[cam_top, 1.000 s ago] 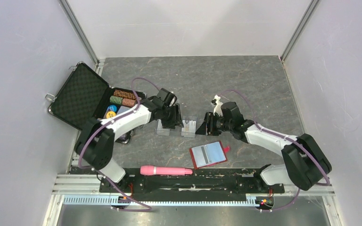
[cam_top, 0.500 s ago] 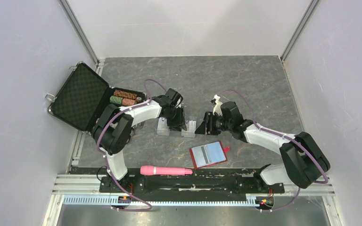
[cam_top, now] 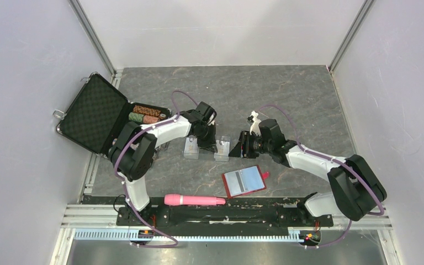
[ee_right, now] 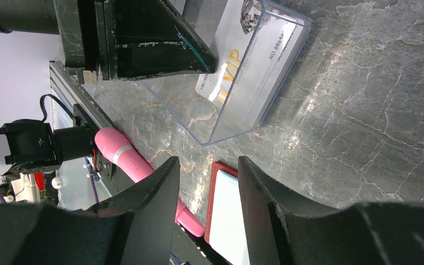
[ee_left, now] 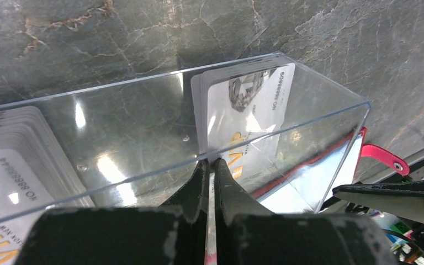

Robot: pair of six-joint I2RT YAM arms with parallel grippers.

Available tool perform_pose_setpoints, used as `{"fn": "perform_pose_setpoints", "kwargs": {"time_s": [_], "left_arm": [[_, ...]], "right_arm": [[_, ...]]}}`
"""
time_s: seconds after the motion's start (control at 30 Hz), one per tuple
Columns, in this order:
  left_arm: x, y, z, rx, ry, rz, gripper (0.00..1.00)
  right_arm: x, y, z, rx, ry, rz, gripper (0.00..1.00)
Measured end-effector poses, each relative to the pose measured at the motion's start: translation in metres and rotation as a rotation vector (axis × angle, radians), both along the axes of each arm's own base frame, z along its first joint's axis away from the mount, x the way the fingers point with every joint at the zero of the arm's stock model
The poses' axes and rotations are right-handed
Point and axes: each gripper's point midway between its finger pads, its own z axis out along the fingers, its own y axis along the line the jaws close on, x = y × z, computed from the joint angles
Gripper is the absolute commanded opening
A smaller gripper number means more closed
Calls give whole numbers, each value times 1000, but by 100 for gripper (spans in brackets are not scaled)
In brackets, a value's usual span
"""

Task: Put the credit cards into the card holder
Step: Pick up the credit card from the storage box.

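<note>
At a card's edge in clear case [ee_left: 116,127] with near-shut left gripper [ee_left: 208,161], facing upright credit cards [ee_left: 248,105] at twelve o'clock (right gripper [ee_right: 207,165] gaping, empty).

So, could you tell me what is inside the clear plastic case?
The case holds two separate stacks of cards; only each top card's printed face shows, the rest lie covered beneath.

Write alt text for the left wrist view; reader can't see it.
Left gripper, fingers nearly shut, is at the edge of a card in a clear plastic case on a grey marbled table. Stacks of pale credit cards stand inside; the red card holder shows past its right end.
</note>
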Motion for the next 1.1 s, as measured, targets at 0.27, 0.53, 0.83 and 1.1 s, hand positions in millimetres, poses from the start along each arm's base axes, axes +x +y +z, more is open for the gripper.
{"fn": "perform_pose_setpoints", "kwargs": {"time_s": [0.27, 0.53, 0.83, 1.1], "left_arm": [[0, 3, 8, 97, -43, -28, 2], [-1, 1, 20, 105, -77, -61, 2], [0, -3, 67, 23, -165, -59, 2], [-7, 2, 92, -40, -238, -46, 2]], "right_arm": [[-2, -1, -3, -4, 6, 0, 46], [-4, -3, -6, -8, 12, -2, 48], [0, -8, 14, 24, -44, -22, 56], [0, -16, 28, 55, -83, -47, 74]]}}
